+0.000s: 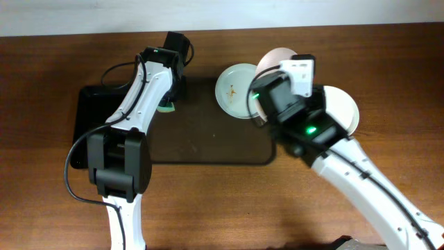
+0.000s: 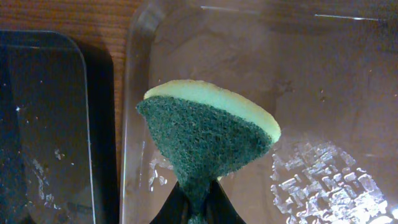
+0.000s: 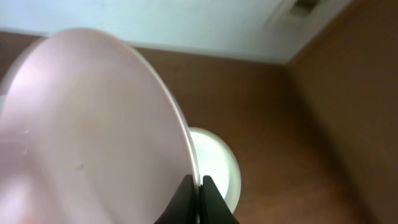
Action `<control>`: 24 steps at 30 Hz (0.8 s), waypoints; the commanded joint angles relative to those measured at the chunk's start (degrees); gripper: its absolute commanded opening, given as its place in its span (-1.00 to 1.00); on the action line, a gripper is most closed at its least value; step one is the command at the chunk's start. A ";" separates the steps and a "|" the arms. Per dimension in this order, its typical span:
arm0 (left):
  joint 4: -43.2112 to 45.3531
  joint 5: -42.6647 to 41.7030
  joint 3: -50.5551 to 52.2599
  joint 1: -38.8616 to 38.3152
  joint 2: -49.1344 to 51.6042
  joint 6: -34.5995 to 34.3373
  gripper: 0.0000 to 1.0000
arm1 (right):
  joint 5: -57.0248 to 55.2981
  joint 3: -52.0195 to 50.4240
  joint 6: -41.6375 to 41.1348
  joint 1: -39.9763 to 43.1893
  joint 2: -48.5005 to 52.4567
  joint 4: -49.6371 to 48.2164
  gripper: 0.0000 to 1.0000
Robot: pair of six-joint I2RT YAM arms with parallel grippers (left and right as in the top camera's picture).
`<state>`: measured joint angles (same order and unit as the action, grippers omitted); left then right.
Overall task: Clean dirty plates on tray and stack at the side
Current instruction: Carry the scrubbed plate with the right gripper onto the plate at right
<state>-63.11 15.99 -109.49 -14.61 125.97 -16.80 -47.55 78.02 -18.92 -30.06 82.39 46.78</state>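
Note:
The dark brown tray (image 1: 201, 139) lies mid-table. One dirty plate (image 1: 234, 90) with small brown smears lies flat on its far right corner. My right gripper (image 3: 196, 186) is shut on the rim of a second plate (image 3: 93, 124) and holds it tilted on edge above the tray's right end (image 1: 274, 57). A third plate (image 1: 343, 104) lies on the table right of the tray, partly hidden by my right arm; it also shows behind the held plate in the right wrist view (image 3: 219, 168). My left gripper (image 2: 199, 211) is shut on a green and yellow sponge (image 2: 205, 130) over the tray's far left corner (image 1: 167, 104).
A smaller glossy black tray (image 1: 94, 125) lies against the brown tray's left side, also in the left wrist view (image 2: 43, 124). A black cable loops from my left arm over it. A pale wall runs along the table's far edge.

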 commanded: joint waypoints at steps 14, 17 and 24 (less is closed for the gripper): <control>2.23 -0.83 -0.44 0.15 -0.09 -0.50 -0.88 | 43.91 -2.73 -7.56 46.27 21.16 -3.78 -0.91; 2.25 -0.83 -0.44 0.15 -0.09 -0.52 -0.88 | 43.89 -2.73 -7.54 46.27 26.95 -4.42 -0.92; 2.43 -0.83 -0.44 0.15 -0.09 -0.50 -0.88 | 55.56 9.11 -0.35 45.94 25.59 5.31 0.36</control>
<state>-60.75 15.35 -109.49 -14.61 126.02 -16.80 3.46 77.89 -21.69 16.10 110.21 46.35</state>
